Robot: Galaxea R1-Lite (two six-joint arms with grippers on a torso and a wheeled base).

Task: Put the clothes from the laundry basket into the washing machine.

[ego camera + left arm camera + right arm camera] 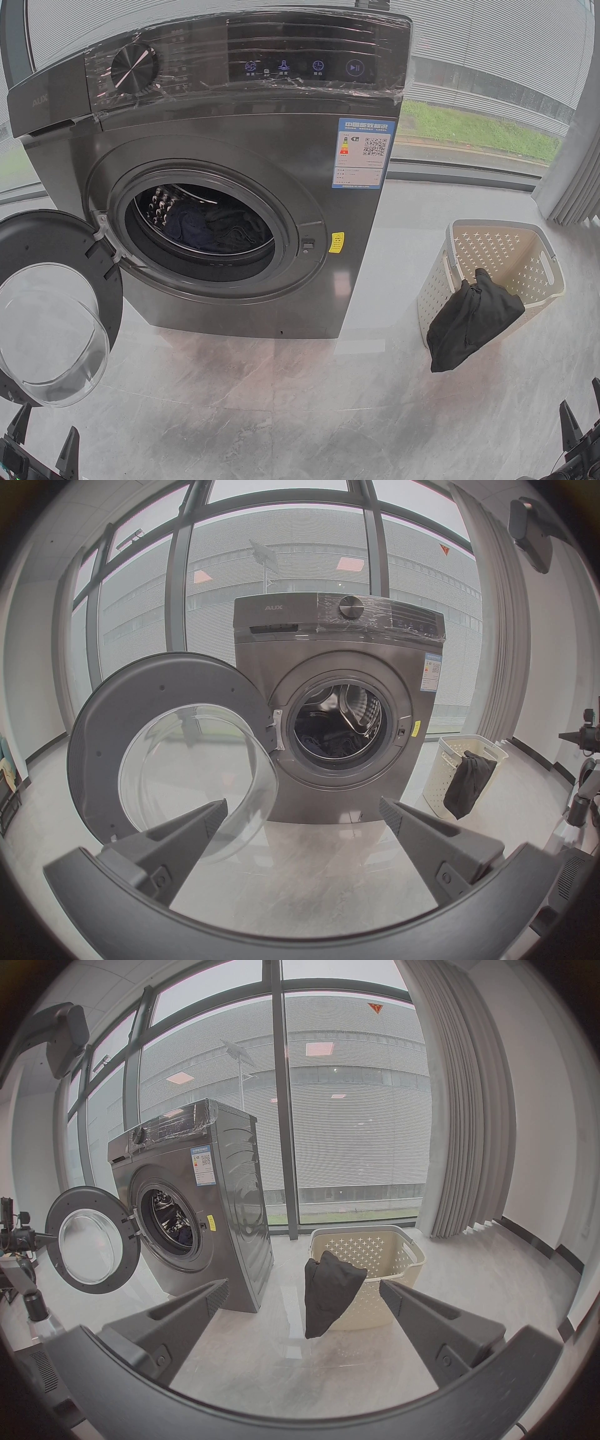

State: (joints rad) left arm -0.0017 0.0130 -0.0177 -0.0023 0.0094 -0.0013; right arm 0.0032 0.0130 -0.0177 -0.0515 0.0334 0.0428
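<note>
One black garment [472, 315] hangs over the laundry basket [432, 299] rim.

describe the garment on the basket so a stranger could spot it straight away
Right of the grey washing machine, a cream laundry basket stands on the floor. A black garment is draped over its front rim, hanging down the outside. The other dark clothes lie inside the drum.
</note>
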